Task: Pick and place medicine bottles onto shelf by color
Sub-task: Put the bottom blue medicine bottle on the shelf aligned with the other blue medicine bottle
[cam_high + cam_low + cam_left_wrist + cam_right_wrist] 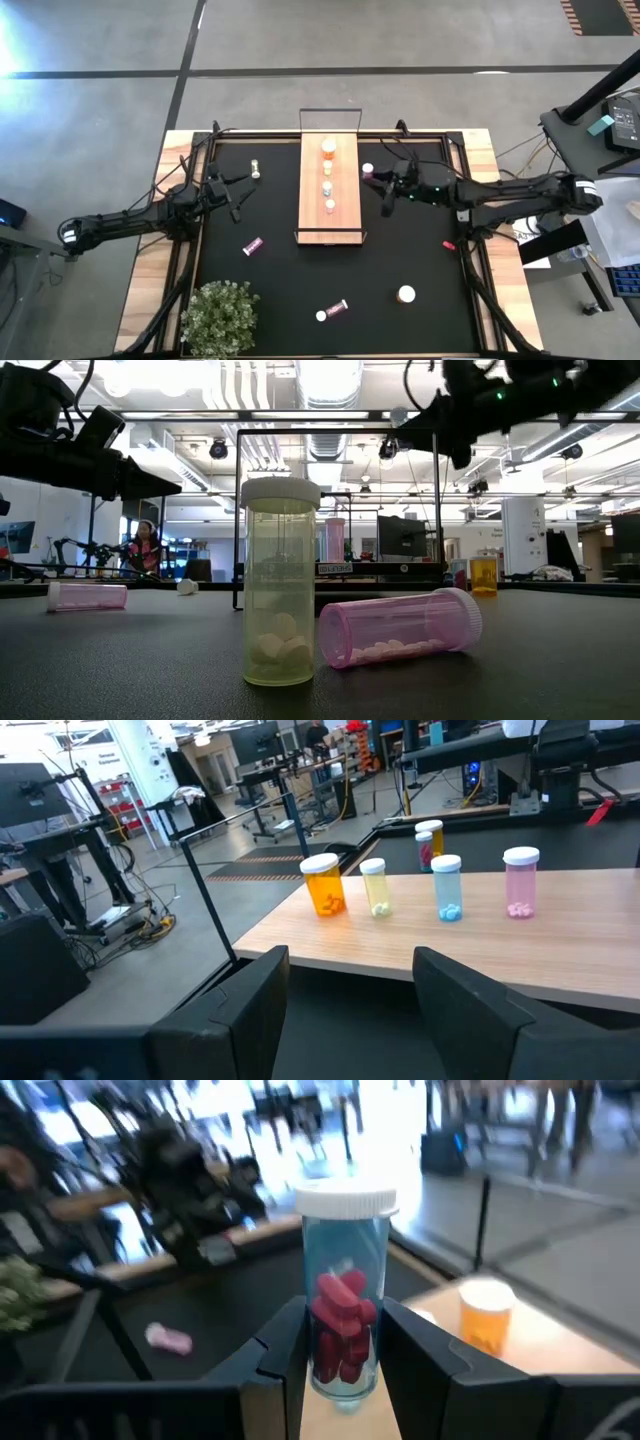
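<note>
While the right gripper [345,1355] hangs above the black mat just beside the right edge of the shelf [345,225], its two fingers are closed on a clear bottle [345,1295] with a white cap and red capsules inside. In the high view this bottle shows only as a small white cap [368,169] with something reddish under it, so its body is hard to make out there.

On the shelf four bottles stand upright in a line [420,885]: an orange one [324,885], a pale yellowish one [376,887], a clear bluish one [447,888] and a pink one [520,882]. Behind them one more bottle [429,840] with an orange band is partly hidden, and I cannot tell on what it stands.

The left gripper [350,990] is over the mat on the left side of the shelf, with its fingers apart and nothing between them; only their inner edges show in the wrist view.

More bottles stay on the mat. One pale bottle [281,582] stands upright very near the low camera, and one pink bottle [398,628] lies on its side, touching it or just beside it; which one, I cannot tell. Another pink bottle [252,245] lies left of the shelf, a small one [256,168] lies near the back left, and one white cap [406,294] is at the front right. A small red bit [448,244] lies near the right edge of the mat. The plant [220,318] at the front left is cut off by the picture edge.
</note>
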You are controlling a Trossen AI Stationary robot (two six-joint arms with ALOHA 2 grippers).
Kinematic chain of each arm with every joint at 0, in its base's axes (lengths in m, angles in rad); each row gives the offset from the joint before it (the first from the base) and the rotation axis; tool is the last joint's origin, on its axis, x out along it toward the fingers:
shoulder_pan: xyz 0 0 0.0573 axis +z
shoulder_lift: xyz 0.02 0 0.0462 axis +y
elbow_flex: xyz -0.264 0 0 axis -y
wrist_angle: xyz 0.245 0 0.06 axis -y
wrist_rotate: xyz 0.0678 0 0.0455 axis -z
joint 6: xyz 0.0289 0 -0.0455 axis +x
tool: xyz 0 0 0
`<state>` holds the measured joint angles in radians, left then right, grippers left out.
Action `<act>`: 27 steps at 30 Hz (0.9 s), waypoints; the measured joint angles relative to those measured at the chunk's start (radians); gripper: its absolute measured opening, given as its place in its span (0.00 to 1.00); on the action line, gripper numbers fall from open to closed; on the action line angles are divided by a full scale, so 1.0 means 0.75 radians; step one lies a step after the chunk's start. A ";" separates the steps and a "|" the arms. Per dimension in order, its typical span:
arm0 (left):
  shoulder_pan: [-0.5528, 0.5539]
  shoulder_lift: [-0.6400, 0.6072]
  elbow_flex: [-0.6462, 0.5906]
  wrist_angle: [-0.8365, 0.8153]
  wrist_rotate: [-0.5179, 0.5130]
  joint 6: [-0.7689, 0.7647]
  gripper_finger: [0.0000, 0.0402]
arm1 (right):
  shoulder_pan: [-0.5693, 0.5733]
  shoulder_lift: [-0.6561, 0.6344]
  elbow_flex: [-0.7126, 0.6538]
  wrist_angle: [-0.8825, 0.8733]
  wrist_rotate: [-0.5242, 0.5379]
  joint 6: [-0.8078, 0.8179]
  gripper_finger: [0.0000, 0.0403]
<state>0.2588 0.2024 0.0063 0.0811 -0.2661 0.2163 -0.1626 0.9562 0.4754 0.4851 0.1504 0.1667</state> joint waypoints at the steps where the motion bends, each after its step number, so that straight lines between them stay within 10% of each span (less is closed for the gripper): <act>1: 0.000 0.000 0.000 0.000 0.000 0.000 0.49 | -0.010 0.002 -0.055 0.117 -0.024 -0.007 0.24; 9: 0.000 0.000 0.000 0.000 0.000 0.000 0.49 | -0.020 0.042 -0.338 0.555 -0.037 -0.084 0.24; 27: 0.000 0.000 0.000 0.000 0.000 0.000 0.49 | -0.020 0.551 -0.379 1.053 0.044 -0.099 0.24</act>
<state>0.2588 0.2024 0.0063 0.0811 -0.2661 0.2161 -0.1776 1.3696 0.1913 1.2745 0.1835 0.0925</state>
